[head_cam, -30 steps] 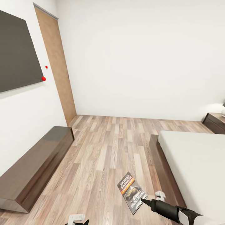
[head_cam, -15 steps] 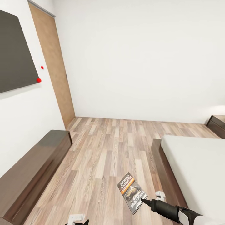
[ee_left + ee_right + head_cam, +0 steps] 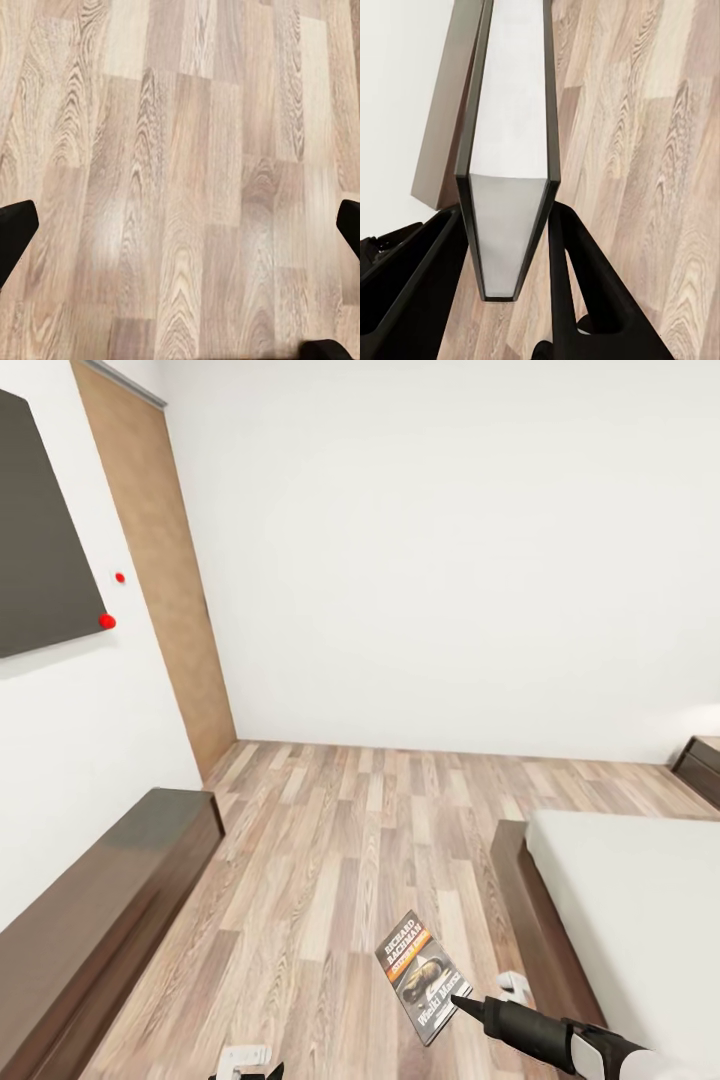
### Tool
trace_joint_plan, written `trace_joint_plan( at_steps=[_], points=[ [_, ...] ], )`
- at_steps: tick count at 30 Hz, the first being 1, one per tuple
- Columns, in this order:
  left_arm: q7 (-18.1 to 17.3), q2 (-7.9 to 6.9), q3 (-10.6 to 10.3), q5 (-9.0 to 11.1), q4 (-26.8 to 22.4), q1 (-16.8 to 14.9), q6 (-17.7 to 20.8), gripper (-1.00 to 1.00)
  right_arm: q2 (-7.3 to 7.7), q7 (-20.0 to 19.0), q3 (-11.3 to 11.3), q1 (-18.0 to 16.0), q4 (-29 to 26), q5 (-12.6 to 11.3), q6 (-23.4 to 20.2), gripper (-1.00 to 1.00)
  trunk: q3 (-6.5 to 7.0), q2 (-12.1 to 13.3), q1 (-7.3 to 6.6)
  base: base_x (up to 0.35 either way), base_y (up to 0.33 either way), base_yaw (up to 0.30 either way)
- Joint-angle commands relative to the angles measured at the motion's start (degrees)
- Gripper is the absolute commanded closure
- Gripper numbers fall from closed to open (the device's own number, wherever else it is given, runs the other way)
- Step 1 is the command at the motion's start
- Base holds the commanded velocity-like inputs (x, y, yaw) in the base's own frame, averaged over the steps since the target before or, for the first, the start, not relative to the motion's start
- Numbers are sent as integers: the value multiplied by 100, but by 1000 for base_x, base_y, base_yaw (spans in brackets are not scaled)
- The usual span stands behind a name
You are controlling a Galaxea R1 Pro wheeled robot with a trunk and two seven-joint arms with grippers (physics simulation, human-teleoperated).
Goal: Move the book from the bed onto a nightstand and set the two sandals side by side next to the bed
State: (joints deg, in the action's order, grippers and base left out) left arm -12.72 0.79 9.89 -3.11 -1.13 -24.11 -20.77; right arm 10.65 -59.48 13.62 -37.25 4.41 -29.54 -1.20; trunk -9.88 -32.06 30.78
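The right gripper (image 3: pixel 506 247) pinches the book (image 3: pixel 421 976) between its two black fingers (image 3: pixel 577 285) (cover up, above the wood-plank floor (image 3: pixel 330 860), just off the bed (image 3: pixel 640 900) frame's outer edge). The left gripper (image 3: pixel 180 247) has its fingers spread wide over bare planks.

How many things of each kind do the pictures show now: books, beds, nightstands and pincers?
Book: 1, held in the right pincer
Bed: 1
Nightstand: 1, partly in view beyond the bed
Pincers: 2, counting the open left pincer
Total: 5
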Motion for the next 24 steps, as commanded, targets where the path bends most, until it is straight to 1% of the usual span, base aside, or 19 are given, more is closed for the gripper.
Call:
trace_joint_plan(
  at_steps=[1,16,24],
  points=[
    [-20,0,48,-32,6,-5,-14,-100,-2,-28,18,-10,18,-60,-12,100,-10,-9,5,323,0,0],
    [-20,0,48,-32,1,-6,-14,-100,-2,-29,18,-10,16,-60,-12,100,-10,-9,5,323,0,0],
    [-20,0,48,-32,2,-5,-14,-100,-2,-30,18,-10,16,-60,-12,100,-10,-9,5,323,0,-123]
  ],
)
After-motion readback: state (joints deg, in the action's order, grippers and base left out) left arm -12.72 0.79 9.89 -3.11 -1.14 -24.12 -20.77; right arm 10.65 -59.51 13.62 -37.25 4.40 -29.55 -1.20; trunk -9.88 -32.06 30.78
